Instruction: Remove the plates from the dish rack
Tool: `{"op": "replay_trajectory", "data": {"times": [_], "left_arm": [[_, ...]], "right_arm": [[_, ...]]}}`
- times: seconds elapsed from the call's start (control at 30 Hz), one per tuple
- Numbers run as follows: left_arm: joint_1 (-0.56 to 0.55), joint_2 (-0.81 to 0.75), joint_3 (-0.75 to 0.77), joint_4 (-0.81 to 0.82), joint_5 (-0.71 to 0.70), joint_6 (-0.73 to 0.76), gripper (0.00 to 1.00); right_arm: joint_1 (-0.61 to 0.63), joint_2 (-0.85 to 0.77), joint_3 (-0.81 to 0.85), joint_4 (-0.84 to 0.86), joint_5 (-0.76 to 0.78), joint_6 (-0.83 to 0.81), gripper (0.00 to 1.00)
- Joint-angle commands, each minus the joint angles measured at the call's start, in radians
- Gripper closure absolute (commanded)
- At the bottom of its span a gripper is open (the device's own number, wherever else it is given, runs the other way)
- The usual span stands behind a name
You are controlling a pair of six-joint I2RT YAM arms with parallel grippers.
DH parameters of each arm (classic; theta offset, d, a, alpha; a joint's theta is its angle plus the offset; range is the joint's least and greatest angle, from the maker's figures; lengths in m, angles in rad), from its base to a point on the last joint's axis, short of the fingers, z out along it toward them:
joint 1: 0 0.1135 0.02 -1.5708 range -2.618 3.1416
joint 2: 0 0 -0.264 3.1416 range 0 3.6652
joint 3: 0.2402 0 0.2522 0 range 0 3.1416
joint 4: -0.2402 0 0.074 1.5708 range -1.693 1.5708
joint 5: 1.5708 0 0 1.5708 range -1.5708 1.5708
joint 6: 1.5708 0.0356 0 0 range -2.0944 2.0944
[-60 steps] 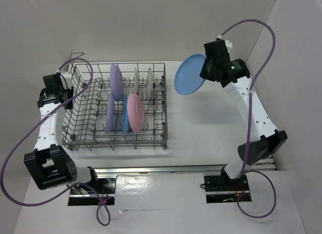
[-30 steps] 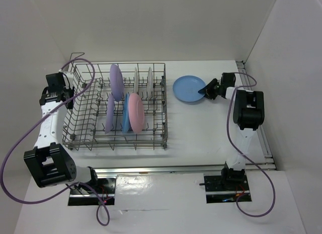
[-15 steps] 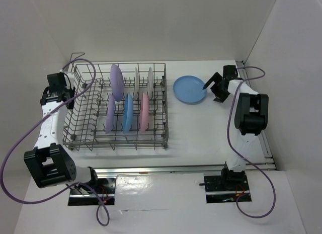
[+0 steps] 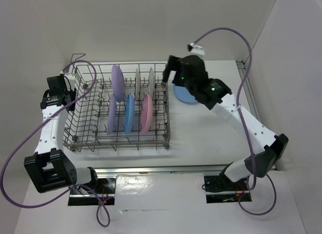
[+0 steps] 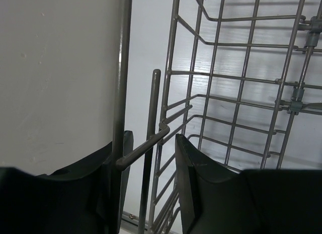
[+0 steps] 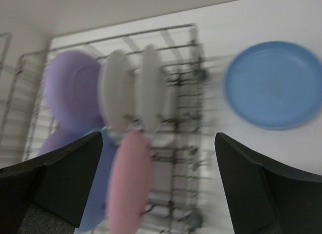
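Over the dish rack's (image 4: 116, 146) far right corner hovers the right claw (image 6: 158, 158), spread wide; plates (image 4: 147, 113) stand inside; a blue plate (image 6: 274, 84) lies flat on the tabletop (image 4: 206, 138) beside it; left claw (image 5: 146, 158) straddles rack wires, grip impossible to tell.

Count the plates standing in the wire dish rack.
6 in the grey wire dish rack. Back row: one round lavender plate, two white plates. Front row: another lavender plate, a blue plate, a pink plate. More could be hidden behind them.
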Motion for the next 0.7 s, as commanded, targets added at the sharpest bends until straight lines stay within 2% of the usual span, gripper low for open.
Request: {"op": "replay_trajectory", "data": {"times": [0.0,0.07,0.23,0.3,0.4,0.53,0.63,0.67], "left_arm": [[-0.024,-0.050,-0.006,0.000,0.109,0.039,0.49],[-0.024,-0.050,-0.017,0.000,0.118,0.039,0.49],[-0.024,-0.038,-0.006,0.000,0.107,0.049,0.49],[-0.024,-0.029,0.006,0.000,0.107,0.049,0.49],[-0.024,-0.029,0.015,0.000,0.107,0.049,0.48],[-0.024,-0.009,0.037,0.010,0.107,0.058,0.48],[-0.024,-0.009,0.037,0.010,0.098,0.058,0.48],[-0.024,-0.009,0.028,0.019,0.098,0.058,0.48]], "right_arm": [[0.109,0.110,0.133,-0.198,0.077,0.020,0.00],[0.154,0.150,0.142,-0.232,-0.032,0.020,0.02],[0.240,0.270,0.245,-0.448,-0.033,0.099,0.03],[0.269,0.296,0.260,-0.447,-0.065,0.109,0.03],[0.315,0.296,0.202,-0.360,-0.097,0.093,0.03],[0.315,0.335,0.191,-0.392,-0.097,0.153,0.06],[0.315,0.356,0.181,-0.392,-0.077,0.153,0.23],[0.315,0.367,0.181,-0.392,-0.077,0.162,0.34]]}}
